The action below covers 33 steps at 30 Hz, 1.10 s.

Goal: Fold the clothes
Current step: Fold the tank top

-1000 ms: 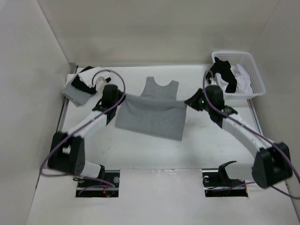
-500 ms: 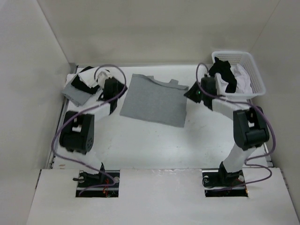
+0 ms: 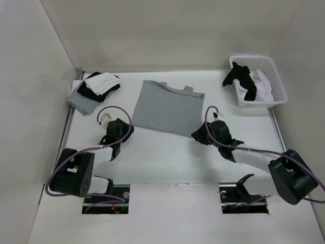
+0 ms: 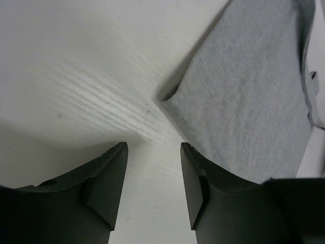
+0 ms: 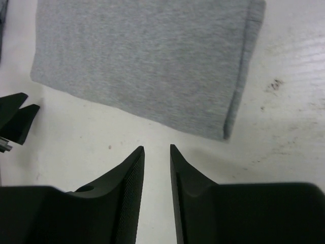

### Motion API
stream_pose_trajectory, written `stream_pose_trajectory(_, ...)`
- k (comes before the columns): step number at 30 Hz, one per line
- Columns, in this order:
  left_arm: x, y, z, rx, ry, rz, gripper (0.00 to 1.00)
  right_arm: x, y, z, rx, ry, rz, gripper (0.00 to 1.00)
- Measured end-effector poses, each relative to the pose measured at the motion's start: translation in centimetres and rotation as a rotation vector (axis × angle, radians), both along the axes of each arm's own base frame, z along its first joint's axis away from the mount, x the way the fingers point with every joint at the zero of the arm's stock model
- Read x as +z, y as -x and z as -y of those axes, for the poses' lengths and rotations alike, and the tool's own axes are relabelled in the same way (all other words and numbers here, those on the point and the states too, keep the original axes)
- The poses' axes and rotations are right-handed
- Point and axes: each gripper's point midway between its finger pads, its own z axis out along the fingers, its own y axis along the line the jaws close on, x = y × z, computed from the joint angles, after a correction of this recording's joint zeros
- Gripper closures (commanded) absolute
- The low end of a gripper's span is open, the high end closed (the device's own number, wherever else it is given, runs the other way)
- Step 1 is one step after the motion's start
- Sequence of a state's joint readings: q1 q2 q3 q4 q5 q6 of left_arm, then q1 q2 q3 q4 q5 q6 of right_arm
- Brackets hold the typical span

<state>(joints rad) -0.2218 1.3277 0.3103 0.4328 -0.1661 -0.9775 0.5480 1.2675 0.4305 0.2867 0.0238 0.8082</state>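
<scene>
The left gripper (image 4: pixel 152 170) stands with its jaws well apart and only bare table (image 4: pixel 76 76) between its two dark fingers (image 4: pixel 104 185), nothing held; just ahead of it and a little to its right lies the near left corner of the grey T-shirt (image 4: pixel 244 96), close to the fingertips but not touching them. From above, this left gripper (image 3: pixel 123 130) sits low over the table just beside that corner. The right gripper (image 5: pixel 156 170) has its jaws parted by a narrow gap with white table showing through, gripping nothing, and the T-shirt (image 5: pixel 142 56) lies just beyond its tips, its folded right edge and near hem in view. From above, the right gripper (image 3: pixel 199 136) is at the near right corner of the cloth. The T-shirt (image 3: pixel 167 108) rests flat on the table (image 3: pixel 167 157) between the two arms, folded to a rough rectangle, slightly skewed, with the neck at the far edge. Far left lies a pile of folded clothes (image 3: pixel 94 89) in grey, black and white; far right, a white basket (image 3: pixel 278 96) holds a black garment (image 3: pixel 241 79) and a white garment (image 3: pixel 263 86)
</scene>
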Motion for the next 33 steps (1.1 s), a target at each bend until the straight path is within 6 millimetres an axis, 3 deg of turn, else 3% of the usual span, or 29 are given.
stream_pose_trajectory(6, -0.1, -2.8, 0.4, 0.004, 0.045, 0.022, 0.68, -1.5, 0.2, 1.2, -0.066, -0.005, -0.026, 0.61)
stream_pose_trajectory(12, -0.7, -4.1, 0.4, 0.024, 0.061, 0.023, 0.85, -3.0, -0.1, 2.3, -0.155, -0.021, -0.071, 0.61)
stream_pose_trajectory(25, -1.0, -4.6, 0.3, 0.049, 0.090, 0.025, 0.94, -3.9, -0.4, 4.6, -0.277, -0.057, -0.098, 0.60)
stream_pose_trajectory(30, -1.0, -4.6, 0.2, 0.052, 0.092, 0.024, 0.96, -4.0, -1.4, 3.9, -0.265, -0.081, -0.105, 0.70)
stream_pose_trajectory(33, -1.0, -4.6, 0.2, 0.052, 0.093, 0.024, 0.97, -4.4, -1.8, 3.6, -0.255, -0.108, -0.122, 0.86)
